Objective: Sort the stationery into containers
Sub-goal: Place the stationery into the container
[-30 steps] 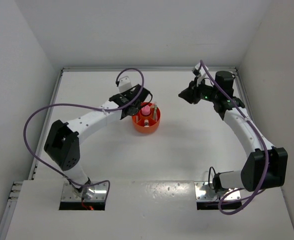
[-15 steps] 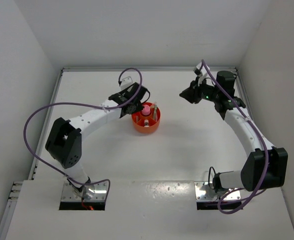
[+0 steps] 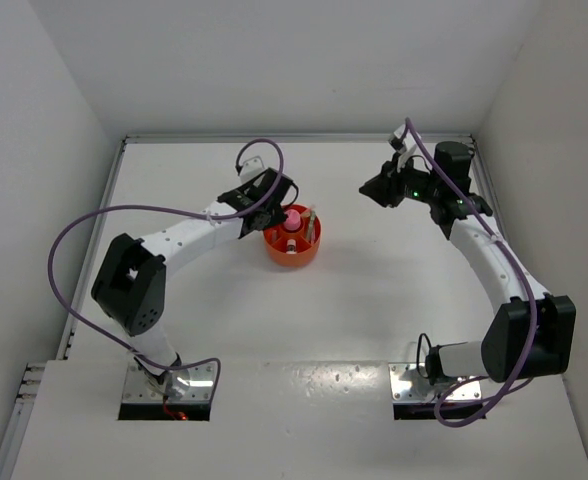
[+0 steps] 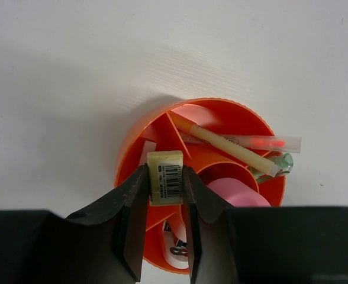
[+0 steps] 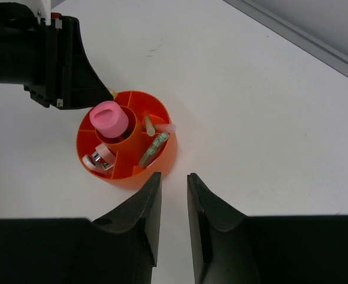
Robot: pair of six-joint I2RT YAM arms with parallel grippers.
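Between the fingers of the left gripper (image 4: 165, 171) sits a beige block (image 4: 165, 177), pinched on both sides with its barcode label toward the wrist camera. Directly below it lies the organiser (image 4: 129, 151); the block hangs over the divider walls on the organiser's left half, and I cannot tell whether it touches them. Just right of the fingers the cylinder (image 4: 239, 195) stands in the central well. Beyond the fingertips, the yellow stick (image 4: 221, 145) and the pen (image 4: 251, 142) lie slanted across the far compartments, crossing each other, and the mint stick (image 4: 279, 164) leans at the rim past them.

The right gripper (image 5: 174, 177) is narrowly parted and holds nothing. Ahead of its tips and a little to their left, apart from them on the table (image 5: 251, 89), is the organiser, the mint stick in its nearest compartment, then the cylinder. The left gripper hangs at the organiser's far side.
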